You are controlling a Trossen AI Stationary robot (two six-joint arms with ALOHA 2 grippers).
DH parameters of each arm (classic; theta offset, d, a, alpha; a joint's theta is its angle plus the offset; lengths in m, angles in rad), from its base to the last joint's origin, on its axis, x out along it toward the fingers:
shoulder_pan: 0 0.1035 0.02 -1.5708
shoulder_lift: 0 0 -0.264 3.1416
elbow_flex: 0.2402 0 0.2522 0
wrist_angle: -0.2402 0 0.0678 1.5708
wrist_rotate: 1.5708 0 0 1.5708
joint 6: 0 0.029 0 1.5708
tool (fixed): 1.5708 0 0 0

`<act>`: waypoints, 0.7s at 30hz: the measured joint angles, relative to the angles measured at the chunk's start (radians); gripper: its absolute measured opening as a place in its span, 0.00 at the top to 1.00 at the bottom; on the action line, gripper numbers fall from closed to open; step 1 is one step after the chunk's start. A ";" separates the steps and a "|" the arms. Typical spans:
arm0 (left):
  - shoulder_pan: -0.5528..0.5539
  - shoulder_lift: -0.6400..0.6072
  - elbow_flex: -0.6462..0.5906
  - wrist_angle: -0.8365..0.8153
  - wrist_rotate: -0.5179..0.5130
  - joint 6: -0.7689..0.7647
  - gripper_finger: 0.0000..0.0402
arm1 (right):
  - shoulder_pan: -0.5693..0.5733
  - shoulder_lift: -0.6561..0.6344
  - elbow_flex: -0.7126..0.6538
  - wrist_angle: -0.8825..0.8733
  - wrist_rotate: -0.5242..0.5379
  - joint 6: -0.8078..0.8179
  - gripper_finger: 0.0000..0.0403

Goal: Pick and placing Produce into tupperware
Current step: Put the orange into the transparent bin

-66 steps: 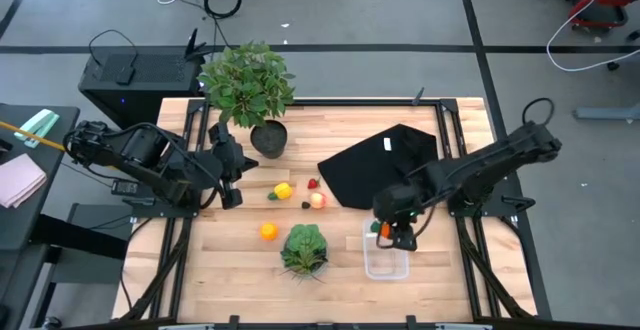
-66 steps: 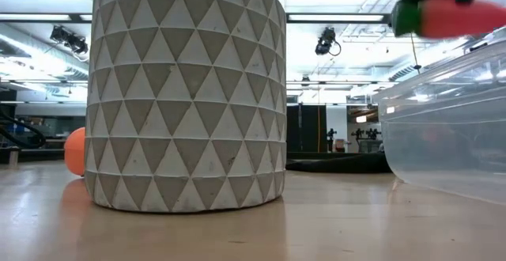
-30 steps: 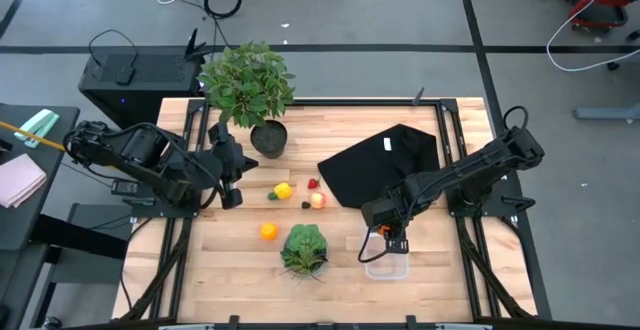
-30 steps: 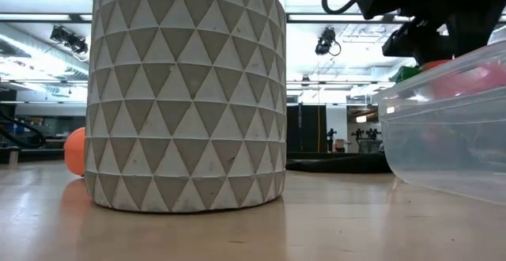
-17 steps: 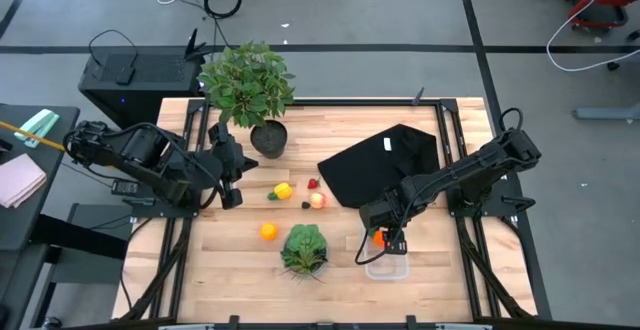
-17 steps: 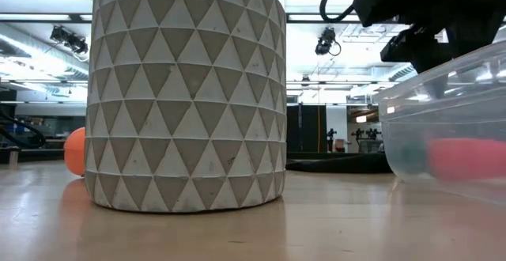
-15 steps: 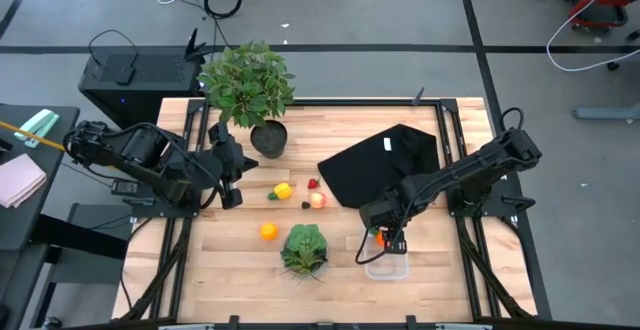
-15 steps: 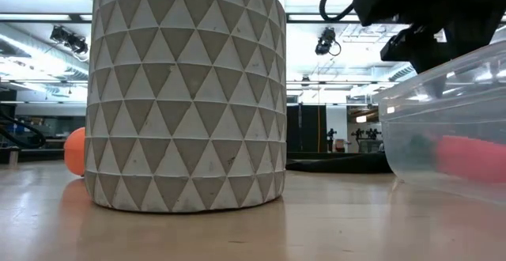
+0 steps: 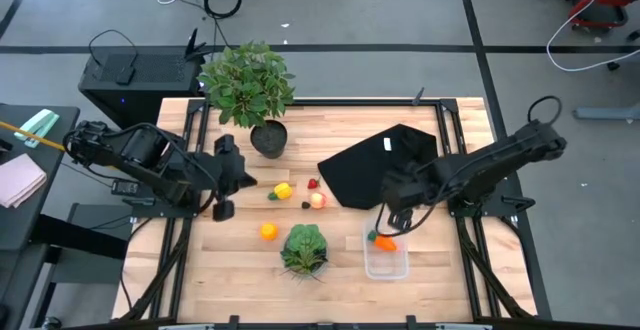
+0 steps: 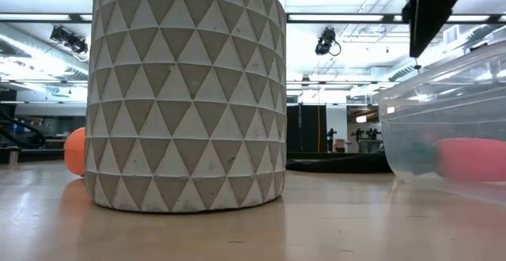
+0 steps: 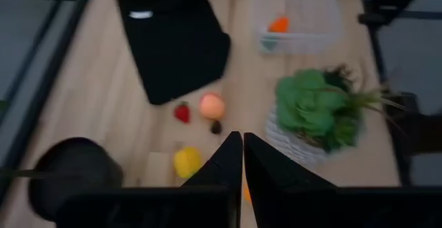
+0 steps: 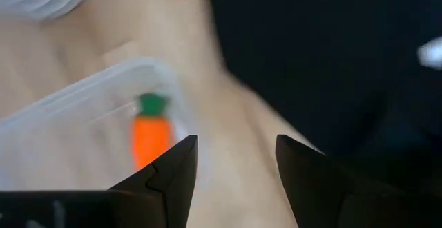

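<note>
Carrot lies in the box; remaining produce sits nearer the left gripper — fingers pressed together — than the spread right gripper

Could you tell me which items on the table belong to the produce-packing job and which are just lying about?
Job: carrot in the tupperware; yellow piece, orange ball, red piece, peach ball.

Lying about: succulent in the patterned pot, potted plant, black cloth.

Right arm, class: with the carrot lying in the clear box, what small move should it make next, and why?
Probably draw back from the box. The carrot already lies in the tupperware, the right tool is open and empty above it, and most loose pieces lie nearer the left one.
</note>
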 joint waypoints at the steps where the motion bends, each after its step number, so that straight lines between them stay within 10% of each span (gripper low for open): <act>1: 0.000 0.000 0.000 -0.004 0.016 0.000 0.94 | 0.000 -0.019 0.000 -0.022 0.028 0.016 0.50; 12: -0.103 0.000 -0.170 0.231 0.116 -0.022 0.80 | 0.000 -0.184 0.000 -0.139 0.232 0.001 0.50; 21: -0.119 0.067 -0.452 0.384 0.221 -0.301 0.48 | 0.001 -0.273 0.000 -0.139 0.329 -0.034 0.49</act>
